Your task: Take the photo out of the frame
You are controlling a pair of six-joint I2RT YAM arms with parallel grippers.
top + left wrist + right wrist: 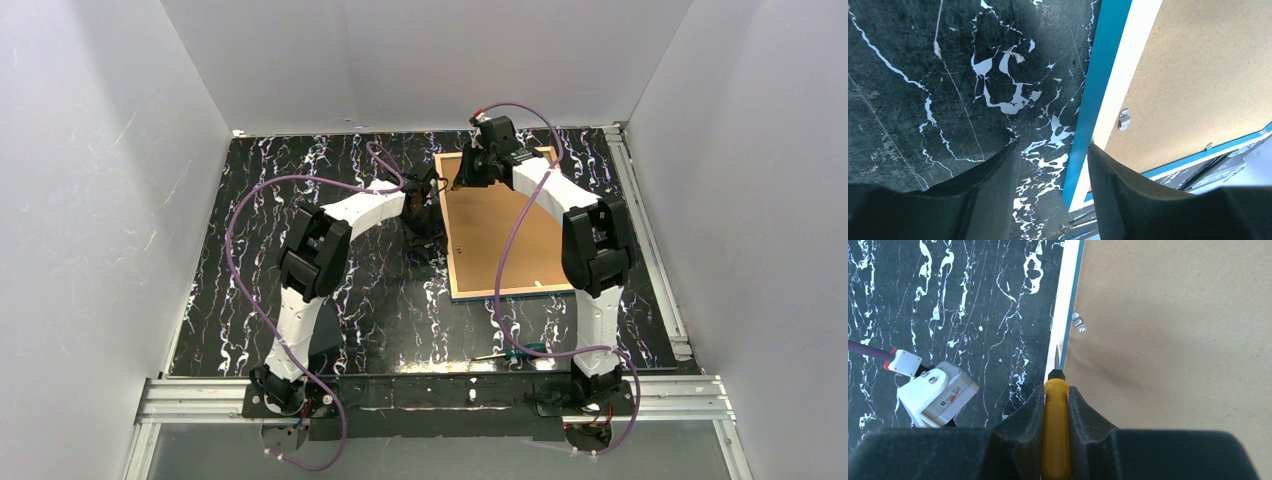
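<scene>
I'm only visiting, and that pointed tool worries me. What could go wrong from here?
1. The screwdriver clamped in the right jaws points at the frame rim, short of the metal tab. It might slip and gouge the backing board.
2. The left jaws stand open over the frame's edge, gripping nothing, so prying could slide the frame.

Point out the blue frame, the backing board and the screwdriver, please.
frame (1099, 85): left wrist view, on its blue side edge.
backing board (1173, 340): right wrist view, on its bare brown middle.
screwdriver (1055, 430): right wrist view, on its yellow handle.
</scene>
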